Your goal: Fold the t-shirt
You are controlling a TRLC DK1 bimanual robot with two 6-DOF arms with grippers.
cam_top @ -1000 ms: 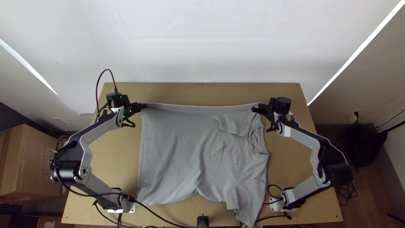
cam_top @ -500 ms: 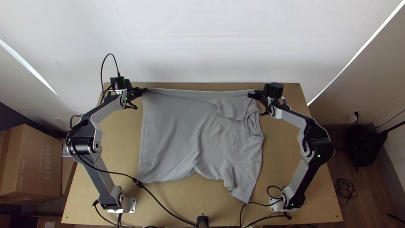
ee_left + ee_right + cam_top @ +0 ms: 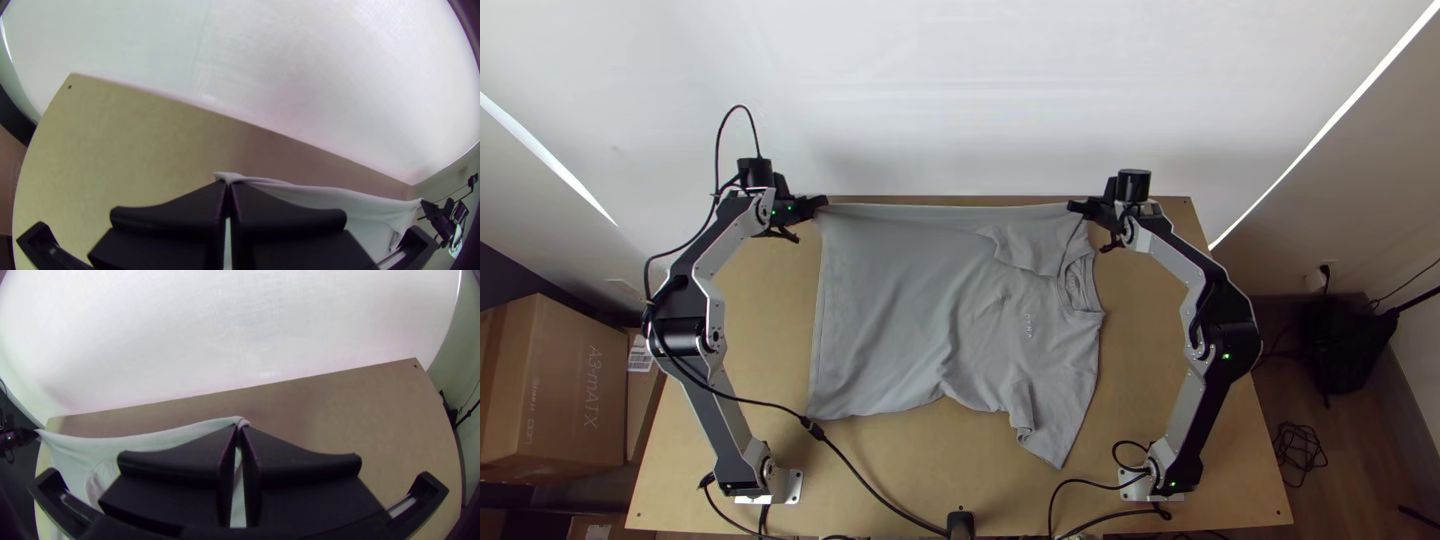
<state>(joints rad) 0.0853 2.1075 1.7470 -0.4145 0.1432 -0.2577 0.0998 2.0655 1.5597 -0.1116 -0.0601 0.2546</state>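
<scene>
Across the table (image 3: 970, 450), left gripper (image 3: 821, 202) and right gripper (image 3: 1074, 207) advanced, jaws pinching the t-shirt (image 3: 900, 310).

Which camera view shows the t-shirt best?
The top view: it shows the t-shirt almost whole, with collar, sleeves and hem. Both wrist views show part of its far edge, each with fabric pinched in that arm's jaws.

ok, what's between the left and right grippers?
The shirt: its far edge spans nearly straight from the left gripper to the right gripper, jaws shut on it at both ends. Top view shows the span.
</scene>
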